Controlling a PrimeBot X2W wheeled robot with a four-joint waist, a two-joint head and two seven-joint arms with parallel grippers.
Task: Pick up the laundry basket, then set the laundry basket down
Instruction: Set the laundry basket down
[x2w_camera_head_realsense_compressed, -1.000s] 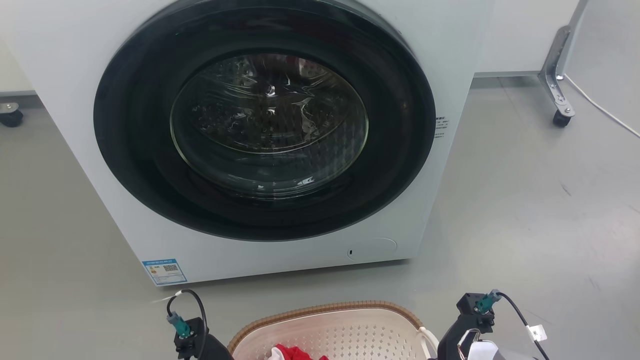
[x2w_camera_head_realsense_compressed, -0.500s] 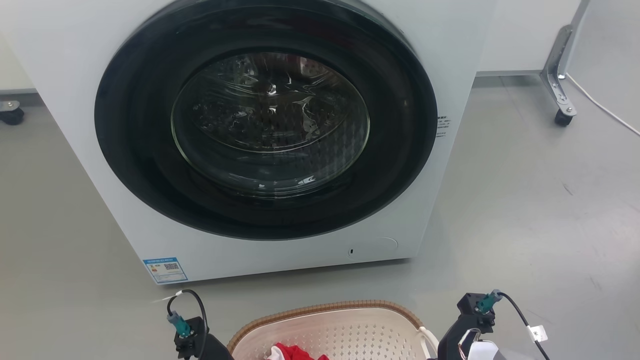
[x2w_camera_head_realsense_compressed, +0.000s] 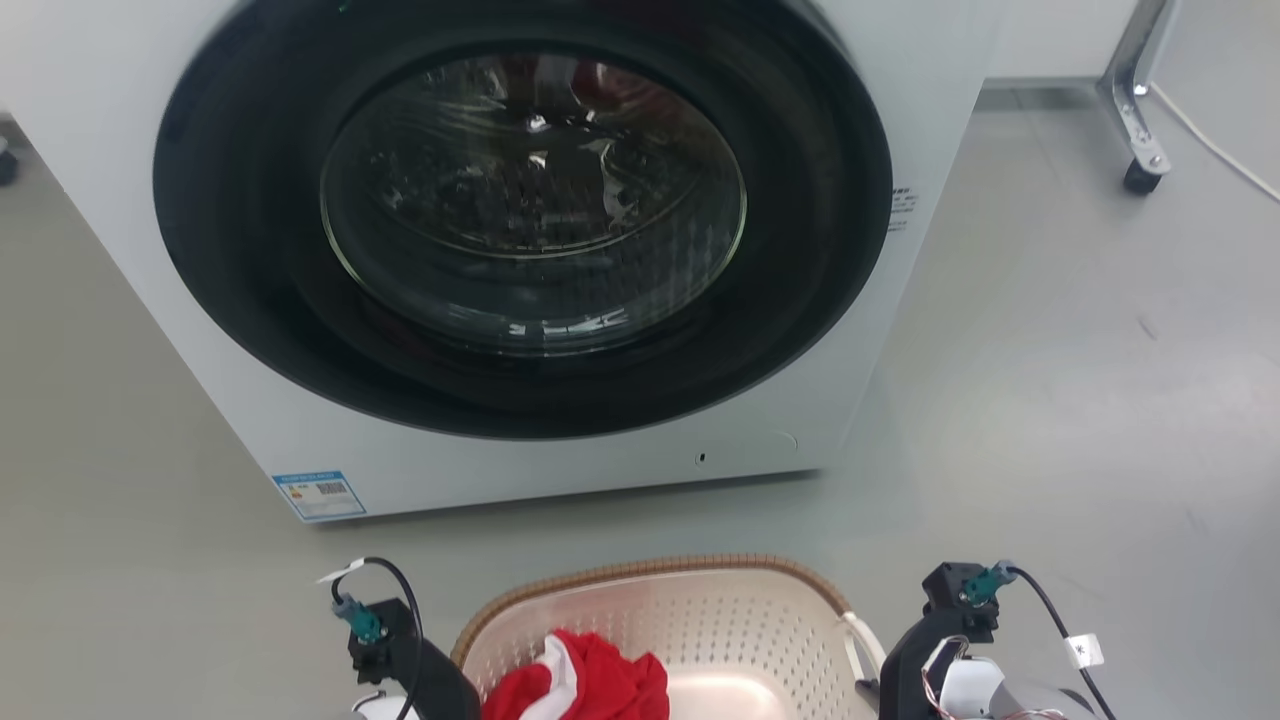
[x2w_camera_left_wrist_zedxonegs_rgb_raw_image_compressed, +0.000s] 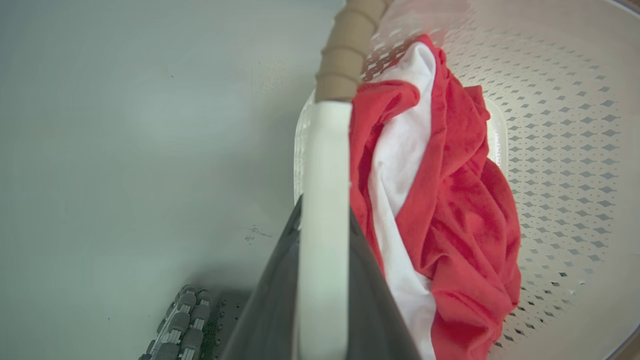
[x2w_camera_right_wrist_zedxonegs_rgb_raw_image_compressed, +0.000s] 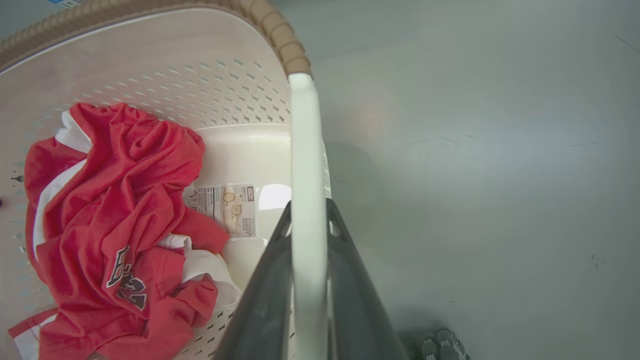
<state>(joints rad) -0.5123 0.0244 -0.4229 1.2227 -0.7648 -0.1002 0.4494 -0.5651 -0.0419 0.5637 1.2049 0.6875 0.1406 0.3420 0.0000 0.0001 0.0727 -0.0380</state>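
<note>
Dark fingers (x2w_camera_left_wrist_zedxonegs_rgb_raw_image_compressed: 270, 300) of left gripper (x2w_camera_left_wrist_zedxonegs_rgb_raw_image_compressed: 325, 215) and right gripper (x2w_camera_right_wrist_zedxonegs_rgb_raw_image_compressed: 309, 212) each pinch a white side handle (x2w_camera_right_wrist_zedxonegs_rgb_raw_image_compressed: 305, 140) of the cream-white perforated plastic laundry basket (x2w_camera_head_realsense_compressed: 700, 640), which spans lengthwise between them, near a white washing machine (x2w_camera_head_realsense_compressed: 560, 475).

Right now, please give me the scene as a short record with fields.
held thing: laundry basket, in front of the washing machine
inside: red and white garment
left gripper: shut on left handle
right gripper: shut on right handle
washer door: closed
basket height: cannot tell whether lifted
</note>
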